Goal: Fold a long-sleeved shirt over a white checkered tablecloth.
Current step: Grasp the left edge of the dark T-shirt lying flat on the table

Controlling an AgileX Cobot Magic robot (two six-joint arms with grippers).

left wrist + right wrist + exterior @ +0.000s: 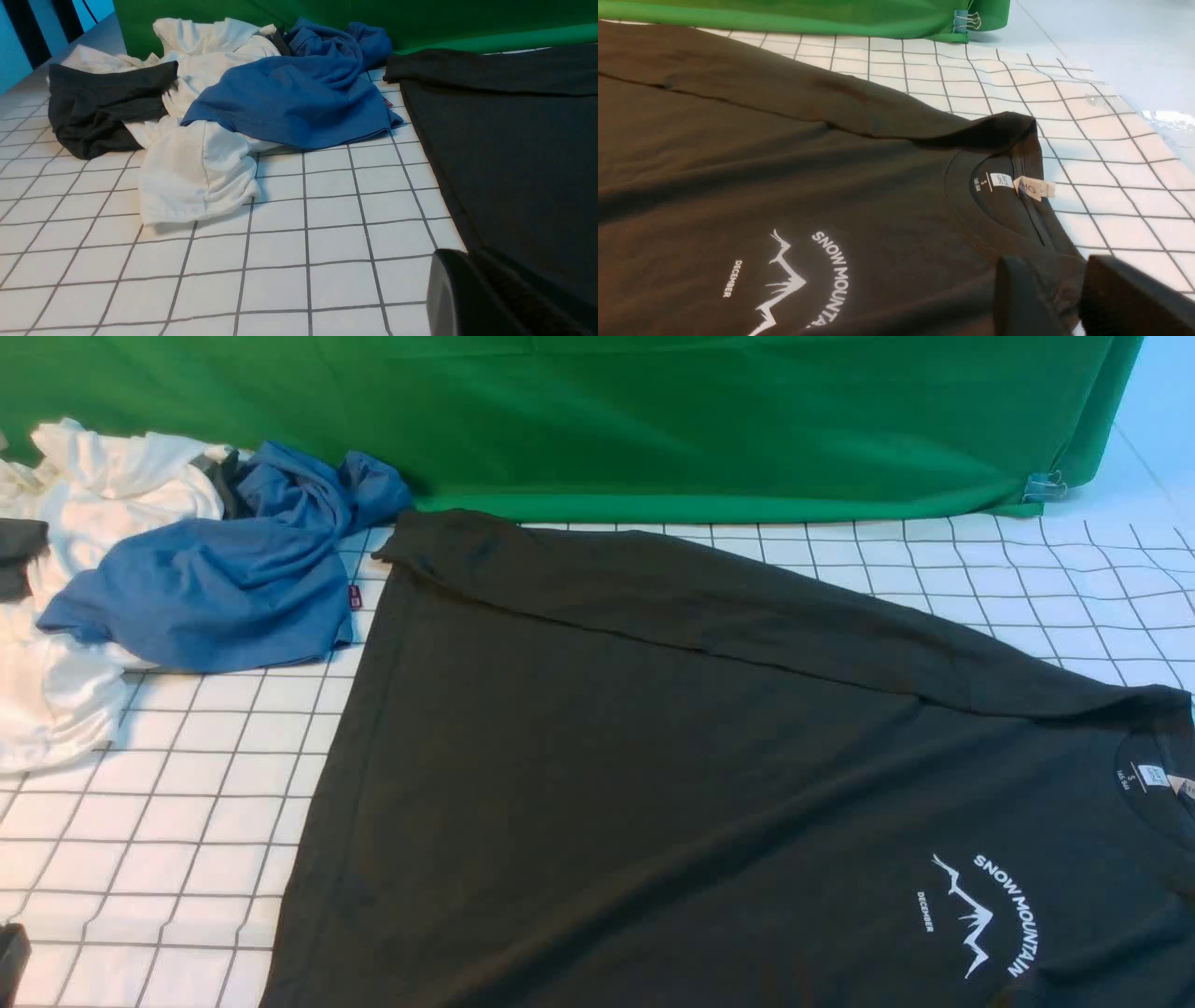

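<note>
Staged test bench, clipped green backdrop cloth (653,420), checkered tablecloth (168,803)

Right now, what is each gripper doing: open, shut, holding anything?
Left gripper: shut, empty, above the long-sleeved shirt, at its edge.
Right gripper: part open, empty, above the long-sleeved shirt, by the collar.

White checkered tablecloth (168,821), black long-sleeved shirt (653,756) spread flat, blue garment (215,588), white garment (65,691)

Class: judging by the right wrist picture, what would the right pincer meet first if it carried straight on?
Probably the black cotton long-sleeved shirt, at its collar edge; its fingers are still above the fabric there.
</note>
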